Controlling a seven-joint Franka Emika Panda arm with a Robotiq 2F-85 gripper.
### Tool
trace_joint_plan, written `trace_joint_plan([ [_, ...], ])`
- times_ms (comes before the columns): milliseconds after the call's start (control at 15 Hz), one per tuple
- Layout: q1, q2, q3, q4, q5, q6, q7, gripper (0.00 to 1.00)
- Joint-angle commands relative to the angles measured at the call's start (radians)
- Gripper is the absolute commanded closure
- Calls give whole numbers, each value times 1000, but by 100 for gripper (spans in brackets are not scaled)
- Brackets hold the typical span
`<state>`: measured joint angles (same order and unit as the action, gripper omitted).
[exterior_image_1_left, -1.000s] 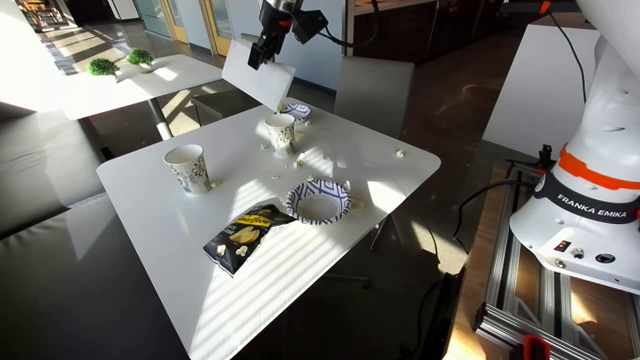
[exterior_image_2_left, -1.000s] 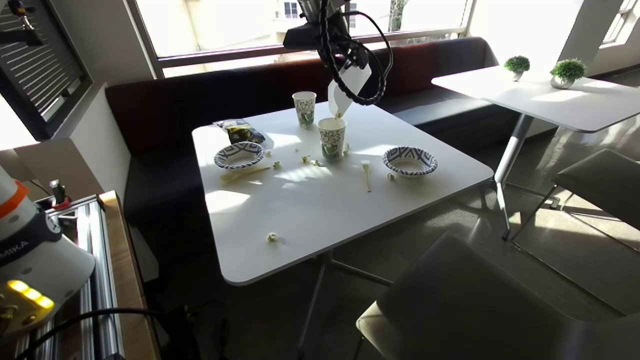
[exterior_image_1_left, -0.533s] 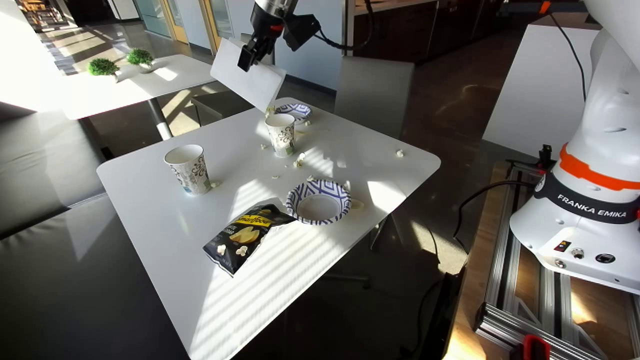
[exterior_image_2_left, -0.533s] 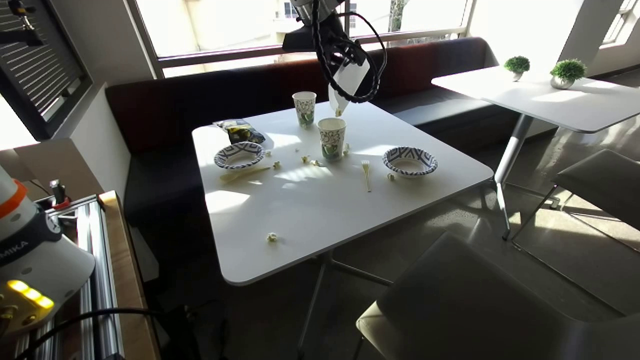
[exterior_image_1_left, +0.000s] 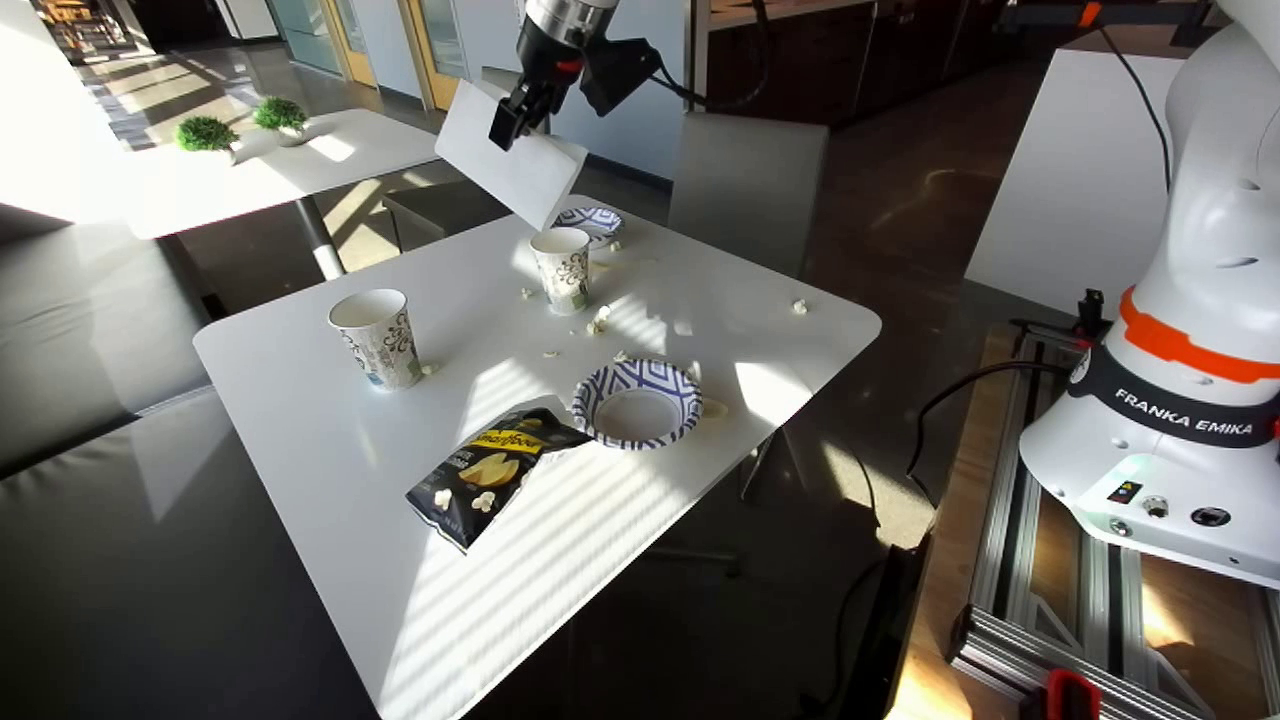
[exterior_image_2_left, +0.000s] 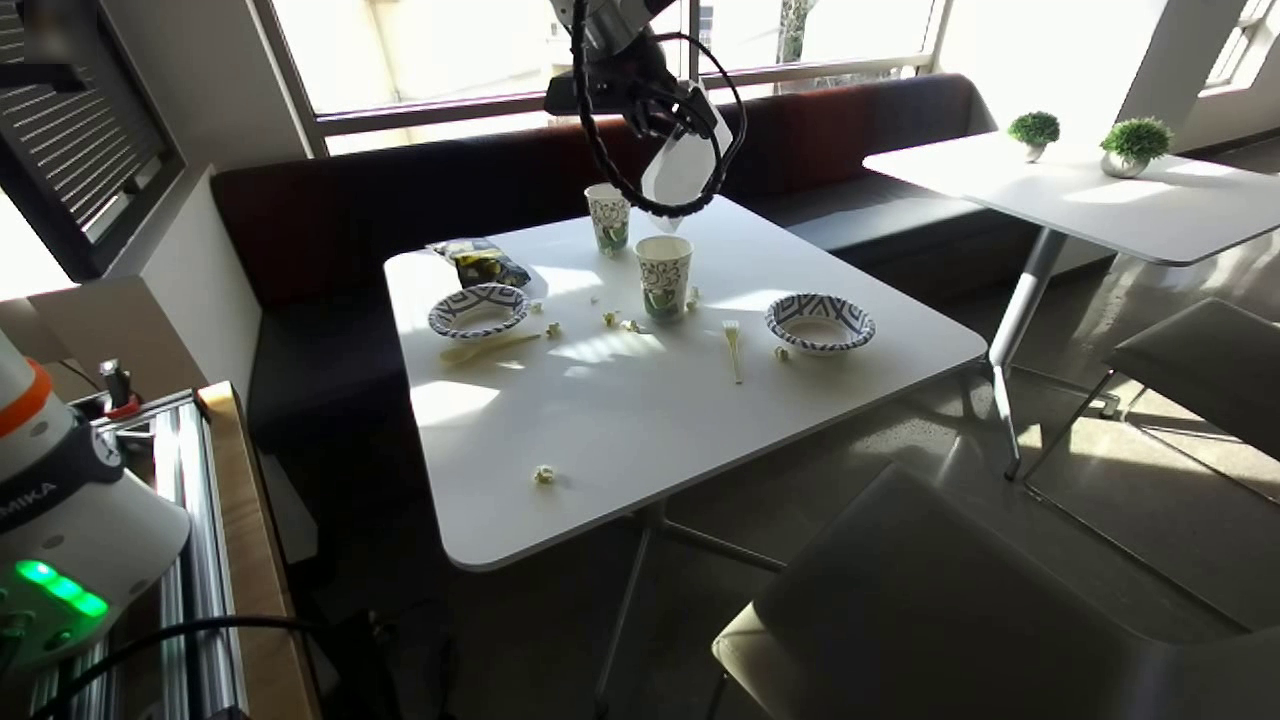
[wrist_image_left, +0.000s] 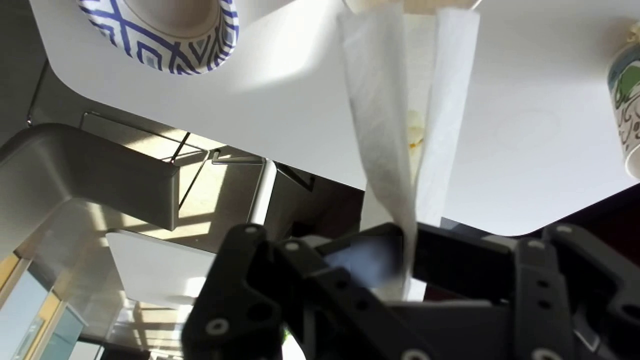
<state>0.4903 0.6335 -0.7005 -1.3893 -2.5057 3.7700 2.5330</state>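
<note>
Hanging over a white table (exterior_image_2_left: 620, 430), the black gripper (wrist_image_left: 409, 250) has its jaws squeezed right together, with pretty much just thin paper between them. What they're pinching is a white paper bag (exterior_image_1_left: 505, 170). So the bag's up in the air, tipped on a slant, with its low end right over the rim of a patterned paper cup (exterior_image_2_left: 664, 282). Honestly can't tell if it's touching the rim or just super close. From the wrist view you can look in between the two paper sides, and there's some yellowish popcorn (wrist_image_left: 415, 136) in there.

That cup stands upright, with a few loose popcorn bits (exterior_image_1_left: 598, 322) on the table near it. A second cup (exterior_image_1_left: 377, 342) stands upright too, well apart from the first. Then you've got two blue-and-white bowls: a near bowl (exterior_image_1_left: 640, 412) with a black Smartfood bag (exterior_image_1_left: 495, 470) lying right by it, and a far bowl (exterior_image_2_left: 820, 325) with a pale fork (exterior_image_2_left: 733, 350) near it. Some other pale utensil (exterior_image_2_left: 490, 348) lies just beside the near bowl, can't make out what kind. One lone popcorn piece (exterior_image_2_left: 543, 474) lies off toward a corner. Behind all this, a neighboring table (exterior_image_2_left: 1090, 205) has two little potted plants (exterior_image_2_left: 1137, 145) on it.
</note>
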Motion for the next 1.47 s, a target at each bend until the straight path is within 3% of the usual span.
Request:
trace_joint_plan([
  [0, 91, -88, -78, -162, -11, -77, -9, 100],
  [267, 124, -163, -75, -267, -11, -188, -26, 100],
  [333, 92, -91, -78, -168, 0, -122, -8, 100],
  [600, 110, -128, -77, -220, 0, -157, -13, 100],
  [1400, 112, -129, -78, -222, 0, -157, -13, 100],
])
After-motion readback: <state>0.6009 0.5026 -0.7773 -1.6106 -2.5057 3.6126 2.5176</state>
